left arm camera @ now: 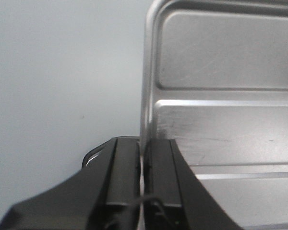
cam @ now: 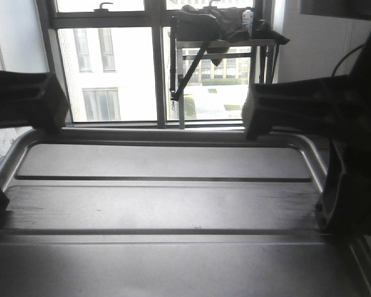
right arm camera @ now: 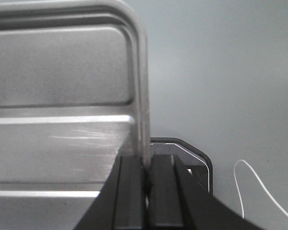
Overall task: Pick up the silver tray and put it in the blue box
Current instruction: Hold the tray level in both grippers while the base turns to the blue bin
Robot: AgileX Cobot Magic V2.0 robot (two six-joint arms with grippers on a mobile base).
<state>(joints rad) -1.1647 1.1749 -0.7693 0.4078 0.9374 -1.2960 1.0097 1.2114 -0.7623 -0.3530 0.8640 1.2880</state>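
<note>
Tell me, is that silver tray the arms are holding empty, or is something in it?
Empty. The silver tray shows only bare metal across its flat base in all three views; nothing lies on it.

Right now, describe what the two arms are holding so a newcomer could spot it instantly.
Below the window, filling the lower front view, is the silver tray, its side rims pinched by the left end effector and the right end effector. It stands out as light shiny metal against the black end effectors: shallow, round-cornered, two long parallel ridges across its base.
</note>
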